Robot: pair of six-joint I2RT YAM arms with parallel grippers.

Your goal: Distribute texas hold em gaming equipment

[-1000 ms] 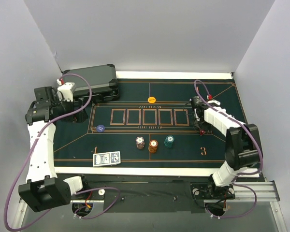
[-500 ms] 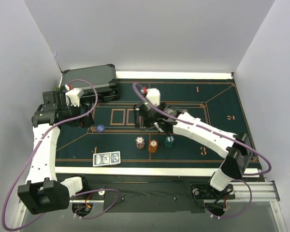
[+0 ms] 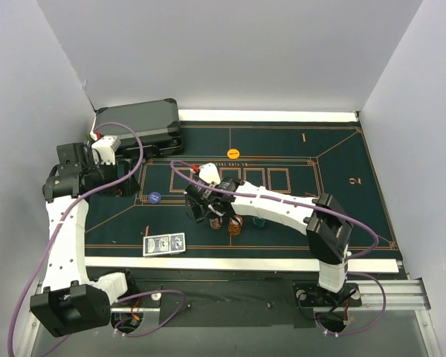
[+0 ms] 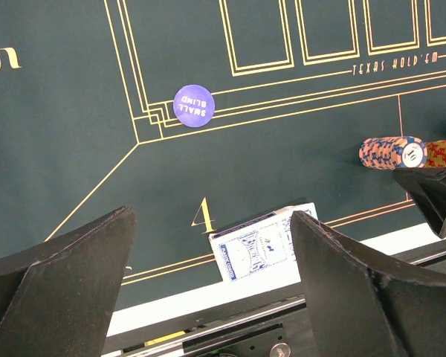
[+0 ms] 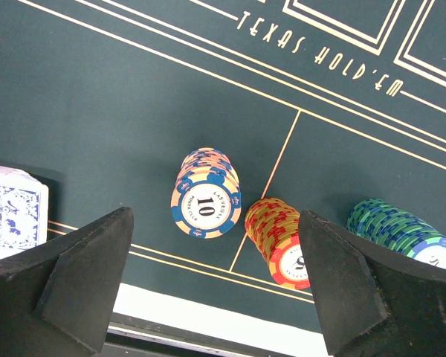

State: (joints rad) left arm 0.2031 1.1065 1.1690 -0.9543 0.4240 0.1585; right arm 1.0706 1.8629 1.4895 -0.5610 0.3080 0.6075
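Note:
Three chip stacks stand in a row on the green felt mat (image 3: 342, 223): a peach-and-blue stack (image 3: 215, 221) (image 5: 206, 197), a red-and-yellow stack (image 3: 236, 224) (image 5: 282, 239) and a green stack (image 3: 261, 219) (image 5: 401, 230). My right gripper (image 3: 207, 212) (image 5: 215, 216) is open and hovers over the peach-and-blue stack, holding nothing. A blue-backed card deck (image 3: 164, 244) (image 4: 262, 249) (image 5: 11, 212) lies at the mat's near edge by the "4". My left gripper (image 3: 123, 182) (image 4: 212, 219) is open and empty, raised over the mat's left side. A purple "small blind" chip (image 3: 154, 198) (image 4: 193, 105) lies flat on the felt.
A dark grey hard case (image 3: 141, 123) sits at the back left, close behind my left gripper. An orange round chip (image 3: 233, 154) lies at the mat's back middle. The right arm stretches across the mat's middle. The white border strip (image 5: 208, 312) runs along the near edge.
My right arm has swung from the mat's right side across to the left and now hovers over the chip stacks. My left gripper shifted slightly.

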